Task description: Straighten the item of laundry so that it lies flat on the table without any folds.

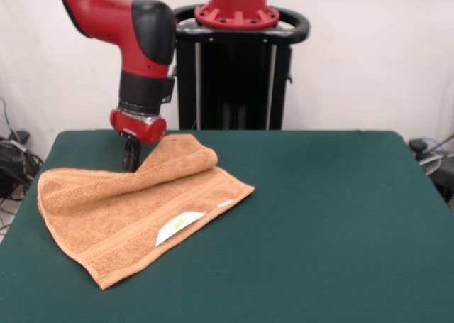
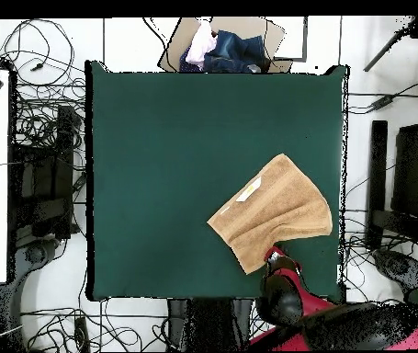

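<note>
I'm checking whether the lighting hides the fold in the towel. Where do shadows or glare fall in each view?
Front view: even, soft light; the towel casts only a thin shadow along its near edge on the table, with a darker patch under the raised fold by the gripper; no glare on the felt. Overhead view: flat light, and the fold reads only as faint creases.

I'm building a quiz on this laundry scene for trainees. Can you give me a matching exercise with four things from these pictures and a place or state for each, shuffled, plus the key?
Things:
1. towel
2. white tag
3. gripper
4. table

Places or states:
A. dark green, bearing the cloth
B. down at the cloth's far folded edge, in the front view
C. orange-tan, one part folded over itself
D. at the cloth's near edge, with yellow print

Pairs: 1-C, 2-D, 3-B, 4-A
</note>
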Motion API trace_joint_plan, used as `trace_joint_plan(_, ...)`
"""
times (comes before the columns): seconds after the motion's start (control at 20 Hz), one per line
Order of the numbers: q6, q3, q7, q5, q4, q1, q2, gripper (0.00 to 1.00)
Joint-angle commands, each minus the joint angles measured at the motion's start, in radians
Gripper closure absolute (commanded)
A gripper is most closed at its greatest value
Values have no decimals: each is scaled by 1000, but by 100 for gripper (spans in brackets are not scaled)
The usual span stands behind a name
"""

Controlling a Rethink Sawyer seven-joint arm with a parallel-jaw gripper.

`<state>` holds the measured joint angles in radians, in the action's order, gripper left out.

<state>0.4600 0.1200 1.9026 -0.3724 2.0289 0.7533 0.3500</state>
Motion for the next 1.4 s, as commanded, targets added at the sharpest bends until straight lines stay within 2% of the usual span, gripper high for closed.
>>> trace_joint_plan(0.05, -94, -100, 155, 11, -30, -5, -73, 100)
trace_joint_plan(0.7, -252, -160, 147, 38, 4, -1, 107, 100)
trace_joint_plan(1.1, -400, -178, 145, 66, 43, -5, 248, 100)
trace_joint_plan(1.4, -454, -188, 152, 94, 20, -14, 273, 100)
